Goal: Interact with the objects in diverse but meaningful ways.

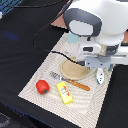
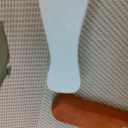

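White elongated piece [image 2: 64, 47] fills the wrist view, wide at one end and narrowing to a rounded tip that ends just beside an orange-brown wooden handle [image 2: 90, 112]. The gripper's jaws are partly open. In the exterior view the piece [image 1: 99, 76] hangs over a beige woven placemat [image 1: 35, 82], to the right of a tan round plate [image 1: 74, 70] beneath the arm. Nearer the camera sit a red tomato [image 1: 42, 86] and, to its right, a yellow box [image 1: 64, 93]. The mat rests on a black tabletop [image 1: 20, 45].
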